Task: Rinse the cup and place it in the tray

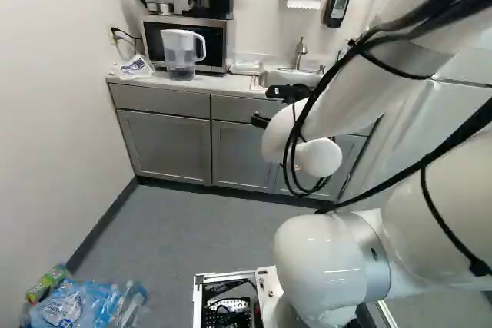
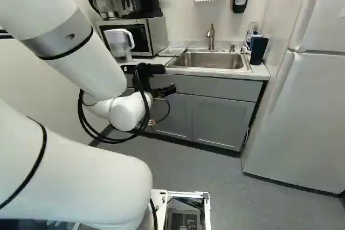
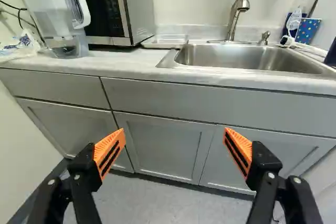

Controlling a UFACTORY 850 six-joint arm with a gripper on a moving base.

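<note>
the white arm (image 2: 81, 57) reached ahead over the floor, its forward link slanting downward to a rounded wrist (image 2: 128, 112). in the left base view that link came in from the upper right; in the right base view it came in from the upper left. black cables (image 1: 442, 14) ran along it and looped around beside the wrist. the black pincer (image 2: 166, 90) was held out past the wrist. in the wrist view its two fingers stood wide apart, their orange pads (image 3: 109, 152) angled toward each other.
</note>
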